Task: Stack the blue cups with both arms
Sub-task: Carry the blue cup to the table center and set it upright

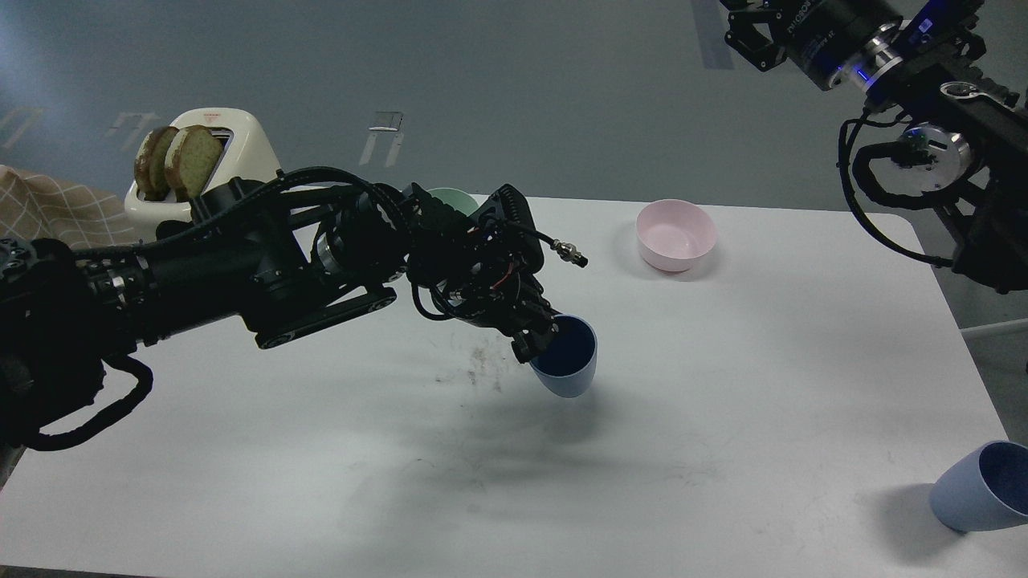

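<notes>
My left gripper point(536, 335) is shut on the rim of a pale blue cup point(567, 358) and holds it just above the middle of the white table point(723, 385), almost upright, its navy inside facing me. The second blue cup point(980, 486) stands upright at the table's front right corner, partly cut off by the frame edge. My right arm point(915, 120) reaches up at the top right; its gripper point(743, 32) is at the frame's top edge, far from both cups, and its fingers are not clear.
A pink bowl point(676, 234) stands at the back middle-right. A mint-green bowl point(451, 198) is mostly hidden behind my left arm. A white toaster point(205, 164) with bread slices stands at the back left. Dark scuff marks point(482, 365) lie near the table's middle.
</notes>
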Robot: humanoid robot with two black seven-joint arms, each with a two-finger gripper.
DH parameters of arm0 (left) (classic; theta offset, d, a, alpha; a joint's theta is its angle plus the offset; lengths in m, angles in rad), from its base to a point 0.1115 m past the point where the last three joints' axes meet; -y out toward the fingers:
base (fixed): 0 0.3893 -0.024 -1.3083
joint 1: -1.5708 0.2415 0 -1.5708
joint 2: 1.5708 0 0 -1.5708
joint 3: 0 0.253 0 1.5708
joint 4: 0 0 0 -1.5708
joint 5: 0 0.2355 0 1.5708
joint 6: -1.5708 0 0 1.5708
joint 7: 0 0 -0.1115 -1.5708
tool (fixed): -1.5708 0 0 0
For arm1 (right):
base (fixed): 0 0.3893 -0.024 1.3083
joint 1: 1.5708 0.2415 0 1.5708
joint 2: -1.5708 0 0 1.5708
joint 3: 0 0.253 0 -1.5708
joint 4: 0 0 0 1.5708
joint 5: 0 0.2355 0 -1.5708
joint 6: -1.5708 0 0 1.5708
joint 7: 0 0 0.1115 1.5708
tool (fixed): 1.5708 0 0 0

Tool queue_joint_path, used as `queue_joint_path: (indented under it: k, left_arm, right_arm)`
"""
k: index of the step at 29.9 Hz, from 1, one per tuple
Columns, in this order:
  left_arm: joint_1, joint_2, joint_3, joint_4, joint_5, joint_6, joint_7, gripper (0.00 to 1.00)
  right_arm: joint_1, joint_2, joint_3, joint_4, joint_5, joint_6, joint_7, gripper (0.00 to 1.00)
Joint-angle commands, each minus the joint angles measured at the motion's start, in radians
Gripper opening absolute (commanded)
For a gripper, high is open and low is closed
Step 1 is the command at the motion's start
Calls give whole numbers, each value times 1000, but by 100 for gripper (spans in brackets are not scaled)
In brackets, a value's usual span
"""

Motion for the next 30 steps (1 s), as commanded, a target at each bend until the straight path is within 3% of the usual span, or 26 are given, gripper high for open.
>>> queue_joint_path:
  k: [1,13,17,21,23,26,28,30]
  left_arm:
    - [0,-1,3,3,0,0,0,0]
    - [11,2,3,3,0,0,0,0]
    - [14,2,3,3,-2,0,0,26]
    - [14,4,3,3,-2,0,0,41]
    - [13,10,3,3,-8,0,0,57]
    - [8,16,3,0,-14,0,0,71]
    - [-1,21,0,0,-17,0,0,85]
    - [-7,33,-8,-3,-34,0,0,90]
  right_arm:
    - [-3,9,0,-11,0,0,0,100]
    - [-14,13,0,-14,1,0,0,100]
    - [-14,12,0,-14,1,0,0,100]
    - [-16,10,0,-14,1,0,0,100]
    - [-16,7,0,-13,1,0,0,100]
    - [-16,6,-2,-14,1,0,0,100]
    - [-16,-2,-2,-14,1,0,0,100]
    - [-16,-10,-2,-13,1,0,0,100]
